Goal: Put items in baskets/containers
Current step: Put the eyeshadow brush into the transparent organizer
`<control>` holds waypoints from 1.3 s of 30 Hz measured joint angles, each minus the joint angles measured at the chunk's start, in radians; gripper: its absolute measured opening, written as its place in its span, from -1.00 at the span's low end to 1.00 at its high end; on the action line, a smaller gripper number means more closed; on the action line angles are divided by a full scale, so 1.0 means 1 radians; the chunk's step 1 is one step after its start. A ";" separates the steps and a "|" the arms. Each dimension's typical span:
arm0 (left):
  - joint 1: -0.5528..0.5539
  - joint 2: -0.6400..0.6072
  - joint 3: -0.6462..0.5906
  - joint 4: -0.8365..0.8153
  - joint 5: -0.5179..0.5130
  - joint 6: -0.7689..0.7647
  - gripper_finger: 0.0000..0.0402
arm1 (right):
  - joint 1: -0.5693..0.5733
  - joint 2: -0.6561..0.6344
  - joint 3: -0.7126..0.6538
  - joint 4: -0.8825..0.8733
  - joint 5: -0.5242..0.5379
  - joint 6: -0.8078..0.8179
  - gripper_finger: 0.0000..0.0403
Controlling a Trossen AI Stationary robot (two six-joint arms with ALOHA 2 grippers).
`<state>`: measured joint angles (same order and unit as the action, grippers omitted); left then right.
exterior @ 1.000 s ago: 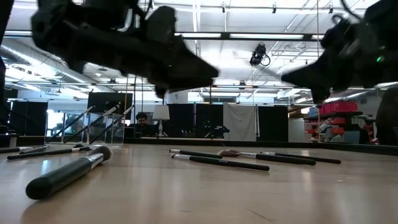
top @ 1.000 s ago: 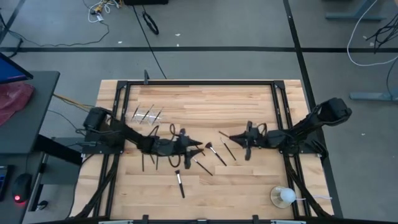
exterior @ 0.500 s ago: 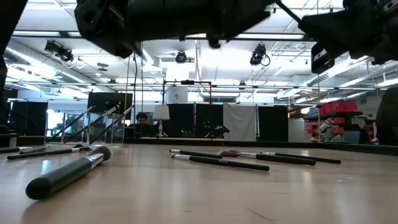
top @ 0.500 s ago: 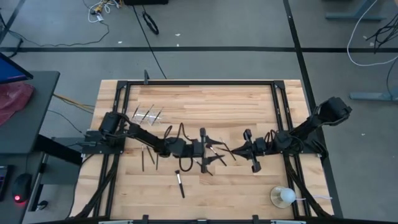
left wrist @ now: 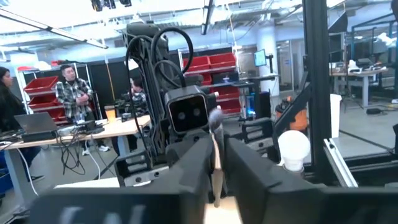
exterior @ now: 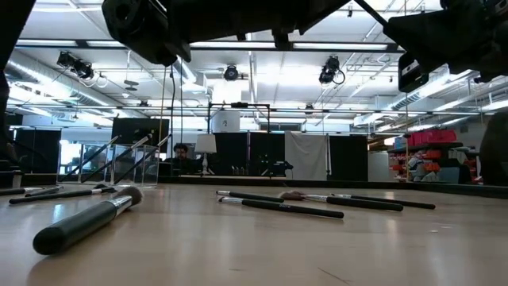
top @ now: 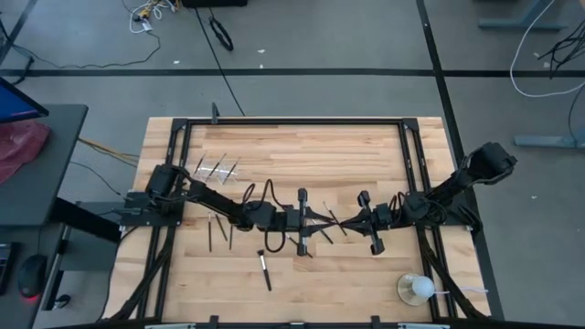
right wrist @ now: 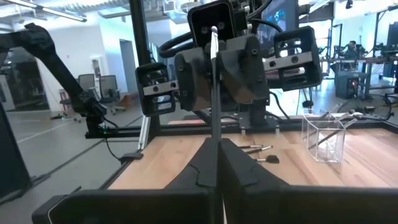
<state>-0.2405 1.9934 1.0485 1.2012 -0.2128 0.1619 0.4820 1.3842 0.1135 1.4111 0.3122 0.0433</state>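
- Makeup brush (right wrist: 214, 93) stood upright above the table's (top: 366, 146) middle, pinched by the left gripper (left wrist: 216, 168) and apparently also by the right gripper (right wrist: 216, 165), whose fingers were closed tight around its lower end.
- For a clean handover, the left grip should be firm before the right lets go, with the brush kept upright.
- Clear holder (top: 217, 168) sat well apart, toward the table's far left, with a few brushes leaning inside.
- Other loose brushes (top: 264, 270) lay on the wood.
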 joint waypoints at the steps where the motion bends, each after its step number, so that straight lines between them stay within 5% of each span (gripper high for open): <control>1: 0.000 0.000 0.000 -0.005 0.002 0.000 -0.84 | 0.000 0.000 0.000 -0.002 0.001 -0.001 -0.97; 6: -0.011 -0.009 0.000 -0.048 -0.017 -0.020 -0.89 | 0.000 0.000 0.000 -0.031 0.019 0.024 -0.82; 10: -0.041 -0.096 0.000 -0.244 -0.164 -0.019 -0.90 | -0.001 0.000 0.000 -0.056 0.114 0.052 -0.64; 15: -0.094 -0.277 0.000 -0.671 -0.430 -0.084 -0.89 | -0.001 -0.001 0.000 -0.098 0.203 0.081 -0.47; 20: -0.110 -0.482 0.000 -1.251 -0.647 -0.367 -0.88 | -0.002 -0.001 0.000 -0.134 0.204 0.138 -0.40; 30: -0.010 -0.739 0.000 -2.259 -0.687 -1.054 -0.87 | -0.002 -0.001 0.000 -0.156 0.204 0.161 -0.43; 33: 0.020 -0.752 -0.011 -2.370 -0.693 -1.124 -0.87 | -0.002 -0.001 0.000 -0.158 0.204 0.159 -0.44; 39: 0.093 -0.752 -0.096 -2.306 -0.692 -1.103 -0.87 | -0.002 -0.001 0.000 -0.174 0.204 0.161 -0.45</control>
<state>-0.1477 1.2411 0.9526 -1.1047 -0.9050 -0.9409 0.4801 1.3834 0.1139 1.2372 0.5159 0.2044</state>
